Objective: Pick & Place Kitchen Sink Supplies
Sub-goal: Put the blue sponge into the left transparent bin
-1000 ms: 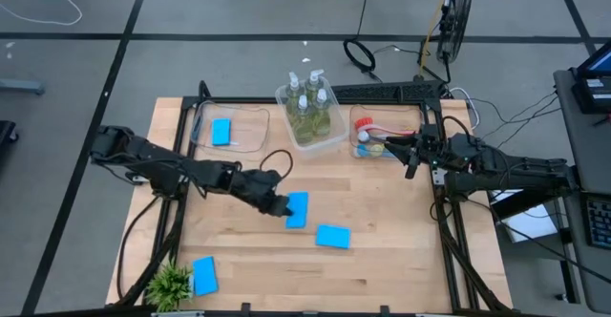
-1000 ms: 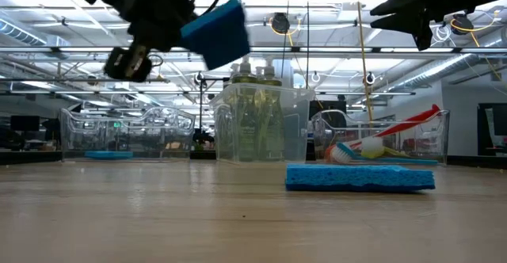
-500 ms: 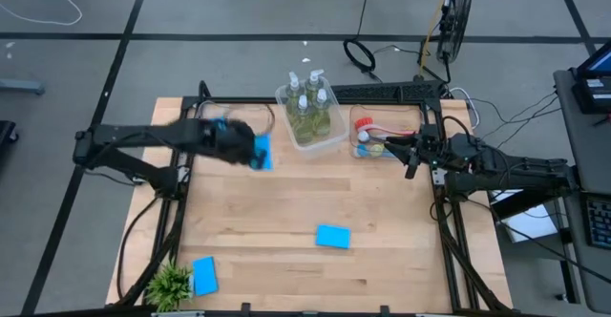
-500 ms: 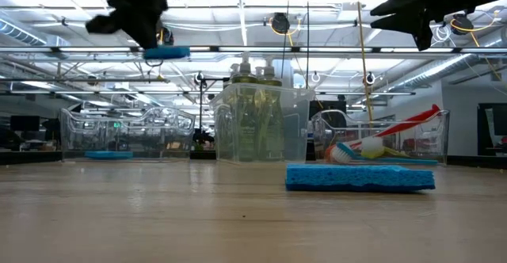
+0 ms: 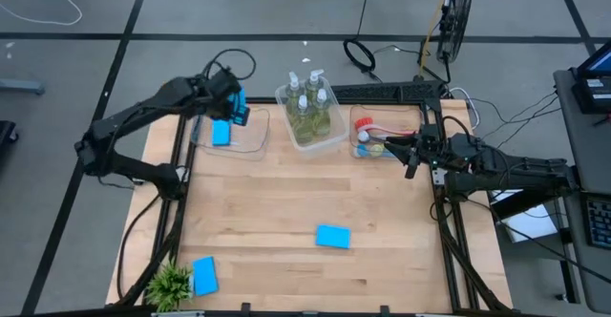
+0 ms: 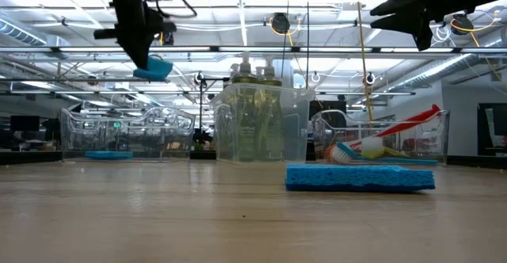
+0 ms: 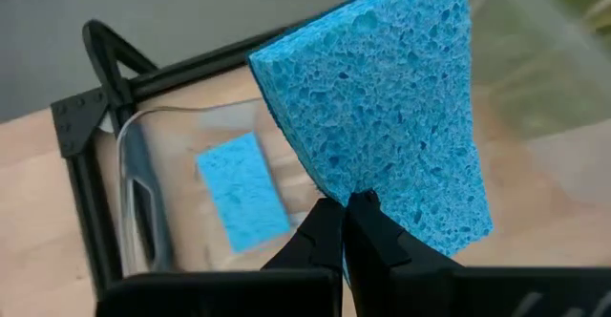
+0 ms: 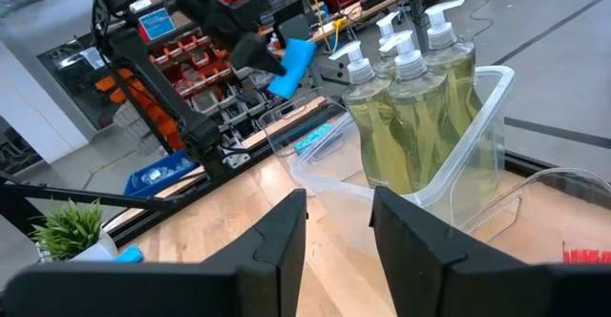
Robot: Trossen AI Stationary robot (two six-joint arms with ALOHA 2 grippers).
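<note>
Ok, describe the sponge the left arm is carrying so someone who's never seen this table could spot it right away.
Start at the clear bin at the table's far left, which has one blue sponge lying flat inside. Just above its far edge, the left gripper is shut on another blue sponge. It's the only sponge in the air; the other three lie flat.

Place: I read this as a robotics lab or workshop hall.
Floor: grey concrete [image 5: 76, 78], with loose cables [image 5: 368, 54].
Ceiling: exposed beams and strip lights [image 6: 317, 25].
Storage: shelves of red parts bins [image 8: 177, 45] beyond my right gripper.
Extras: standing fan [image 5: 456, 11].
</note>
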